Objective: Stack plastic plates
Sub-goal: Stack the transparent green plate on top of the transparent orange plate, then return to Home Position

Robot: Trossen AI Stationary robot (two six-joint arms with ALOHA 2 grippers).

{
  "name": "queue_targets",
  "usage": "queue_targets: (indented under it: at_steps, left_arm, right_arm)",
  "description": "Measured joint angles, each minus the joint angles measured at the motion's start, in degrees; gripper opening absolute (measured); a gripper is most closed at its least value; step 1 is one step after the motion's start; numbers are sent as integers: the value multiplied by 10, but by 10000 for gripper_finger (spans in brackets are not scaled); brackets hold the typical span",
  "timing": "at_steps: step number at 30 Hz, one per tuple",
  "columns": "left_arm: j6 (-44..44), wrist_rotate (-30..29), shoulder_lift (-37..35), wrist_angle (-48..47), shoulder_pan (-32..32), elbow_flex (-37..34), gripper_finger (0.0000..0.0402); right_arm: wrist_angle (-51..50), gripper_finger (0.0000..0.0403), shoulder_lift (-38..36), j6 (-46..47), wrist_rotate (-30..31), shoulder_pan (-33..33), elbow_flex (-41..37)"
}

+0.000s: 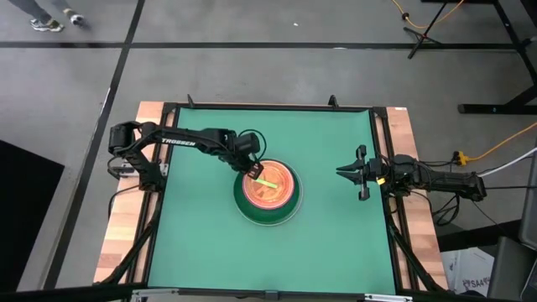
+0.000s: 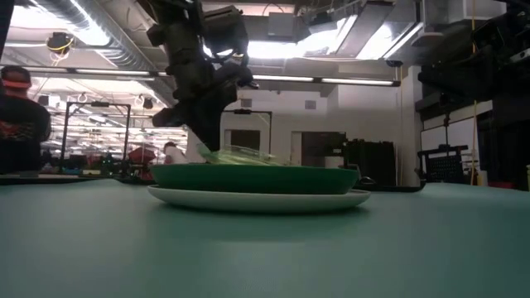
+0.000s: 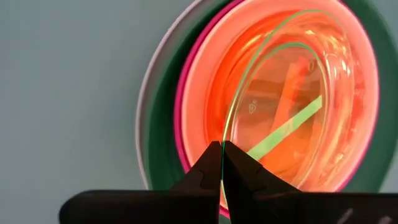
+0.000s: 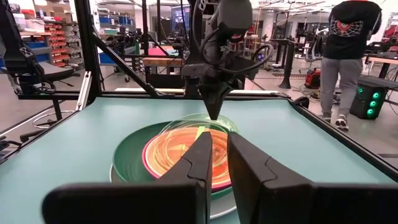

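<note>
A stack of plates (image 1: pixel 268 195) stands at the table's middle: a pale plate at the bottom (image 2: pixel 257 199), a dark green one (image 2: pixel 257 177) on it, then a hot pink rim (image 3: pixel 181 106) and translucent orange and pink plates (image 3: pixel 280 93). My left gripper (image 1: pixel 252 170) is over the stack's left edge, shut on a translucent lime green plate (image 3: pixel 273 74) that lies tilted over the stack. My right gripper (image 1: pixel 340 173) waits near the table's right edge, slightly open and empty, pointing at the stack; its fingers show in the right wrist view (image 4: pixel 219 146). My left gripper pinches the lime plate's thin rim (image 3: pixel 222 138) between its two fingertips, on the plate's left side. The fingers come from above, slanting in from the table's left. The held side is raised; the opposite side (image 2: pixel 286 161) is down on the stack.
The green mat (image 1: pixel 210 252) lies around the stack, with black frame rails (image 1: pixel 382 134) along the sides. People stand in the room beyond the table (image 4: pixel 348 56).
</note>
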Motion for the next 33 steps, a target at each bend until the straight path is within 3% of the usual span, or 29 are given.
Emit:
queue_targets:
  at_steps: [16, 27, 33]
  left_arm:
    - [1, -40, 0, -1, -6, 0, 3]
    - [2, -60, 0, -1, -6, 0, 71]
    - [3, -56, 0, -2, -6, 0, 81]
  right_arm:
    - [0, 40, 0, 0, 0, 0, 0]
    - [0, 40, 0, 0, 0, -1, 0]
    - [0, 40, 0, 0, 0, -1, 0]
